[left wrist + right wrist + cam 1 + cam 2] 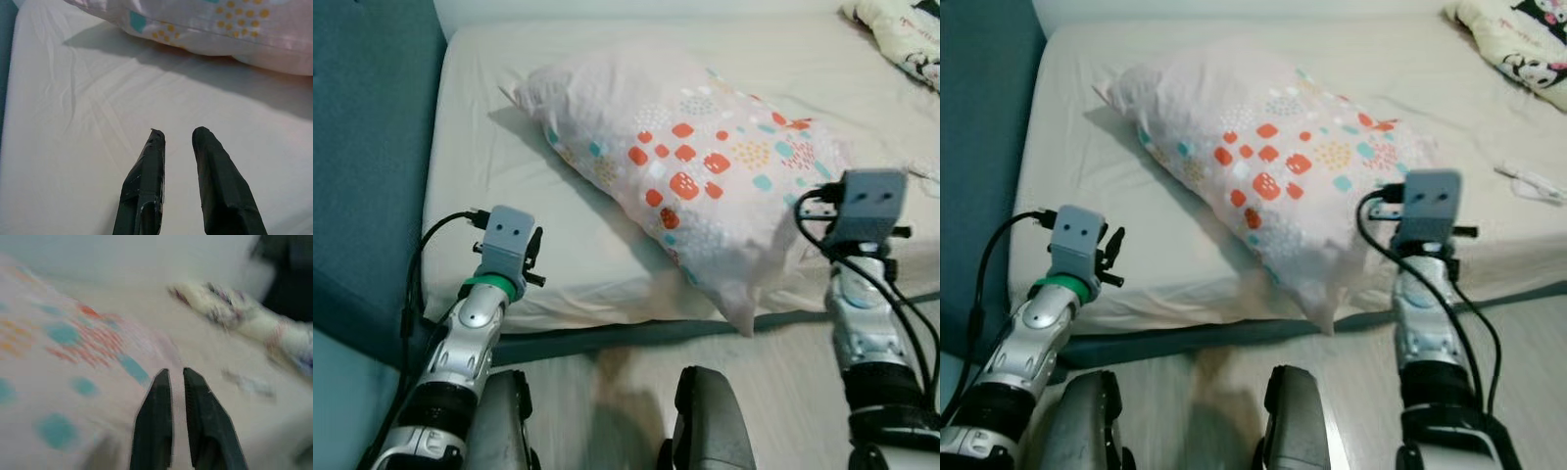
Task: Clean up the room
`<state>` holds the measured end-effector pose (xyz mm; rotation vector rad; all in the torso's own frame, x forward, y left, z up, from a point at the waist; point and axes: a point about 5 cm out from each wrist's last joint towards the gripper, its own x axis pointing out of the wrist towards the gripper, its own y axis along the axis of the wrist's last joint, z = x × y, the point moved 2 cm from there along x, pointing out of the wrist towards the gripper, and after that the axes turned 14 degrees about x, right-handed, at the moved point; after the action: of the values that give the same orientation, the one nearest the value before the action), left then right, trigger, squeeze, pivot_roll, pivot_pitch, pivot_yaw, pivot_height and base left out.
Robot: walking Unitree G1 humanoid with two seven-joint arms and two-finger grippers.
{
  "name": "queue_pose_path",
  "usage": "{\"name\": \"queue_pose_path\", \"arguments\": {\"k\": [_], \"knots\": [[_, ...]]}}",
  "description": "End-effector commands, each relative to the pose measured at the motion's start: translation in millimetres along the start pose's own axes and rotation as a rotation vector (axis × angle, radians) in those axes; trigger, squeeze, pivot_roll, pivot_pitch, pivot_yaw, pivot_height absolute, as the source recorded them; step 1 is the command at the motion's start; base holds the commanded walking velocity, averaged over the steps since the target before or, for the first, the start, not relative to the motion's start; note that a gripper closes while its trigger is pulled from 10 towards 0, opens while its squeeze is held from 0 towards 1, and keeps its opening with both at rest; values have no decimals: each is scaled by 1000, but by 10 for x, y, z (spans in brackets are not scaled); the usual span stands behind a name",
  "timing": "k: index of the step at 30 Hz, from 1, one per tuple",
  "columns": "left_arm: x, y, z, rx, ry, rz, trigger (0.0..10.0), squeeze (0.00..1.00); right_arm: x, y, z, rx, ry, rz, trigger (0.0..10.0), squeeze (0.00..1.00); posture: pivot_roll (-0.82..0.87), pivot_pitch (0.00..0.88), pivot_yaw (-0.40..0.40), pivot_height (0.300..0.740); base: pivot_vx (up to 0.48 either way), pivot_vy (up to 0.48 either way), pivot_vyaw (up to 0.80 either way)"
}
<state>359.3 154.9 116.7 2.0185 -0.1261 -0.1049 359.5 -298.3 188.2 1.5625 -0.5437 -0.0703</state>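
Pale pink, with orange and teal blotches, the soft fabric pillow (690, 171) lies slantwise on the cream-sheeted mattress (558, 250), one corner hanging past the near edge. I see my left gripper (178, 134) low over bare sheet beside the pillow, its black fingers a little apart and holding nothing. My right gripper (176, 374) sits at the pillow's other side, fingers nearly together. Beyond the pillow lies a cartoon-print blanket (1513, 44).
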Motion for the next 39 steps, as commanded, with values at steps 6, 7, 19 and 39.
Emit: {"name": "queue_pose_path", "arguments": {"k": [6,7,19,39], "knots": [[-74,-91,-36,18,-4,-33,10000,0,44,-174,500,-78,-206,-131,10000,1000,87,92,60,535,0,0,0],[-74,-91,-36,18,-4,-33,10000,0,44,-174,500,-78,-206,-131,10000,1000,87,92,60,535,0,0,0],[-264,-168,-117,56,-4,-64,10000,0,155,-368,249,117,-121,-347,10000,1000,167,163,75,535,0,0,0],[-444,-223,-249,70,43,-109,10000,0,-20,-493,-1221,613,423,-657,10000,0,233,201,51,535,0,0,0]]}}
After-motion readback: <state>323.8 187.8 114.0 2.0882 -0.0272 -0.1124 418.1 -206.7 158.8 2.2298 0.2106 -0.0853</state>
